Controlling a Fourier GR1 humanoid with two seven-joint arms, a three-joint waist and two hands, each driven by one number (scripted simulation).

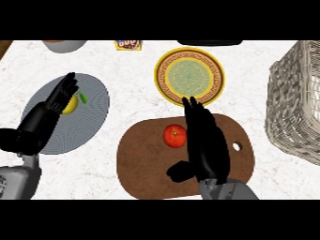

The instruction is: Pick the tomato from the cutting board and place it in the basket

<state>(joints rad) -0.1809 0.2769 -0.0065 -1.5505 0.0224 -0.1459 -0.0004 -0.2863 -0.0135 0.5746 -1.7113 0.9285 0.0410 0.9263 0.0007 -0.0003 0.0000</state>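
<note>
A red tomato [174,135] lies on the brown wooden cutting board [145,161] near the counter's front. My right hand [207,145] hovers over the board just right of the tomato, fingers straight and pointing away from me, thumb out to the left; it is open and partly covers the tomato's right side. The wicker basket [294,108] stands at the right edge of the counter. My left hand [41,119] rests open over a grey plate at the left.
A grey plate [93,110] at the left holds a yellow fruit [70,104]. A yellow-rimmed plate [190,75] lies behind the board. A grey bowl [64,45], a small packet [127,44] and a dark object [211,42] line the far edge.
</note>
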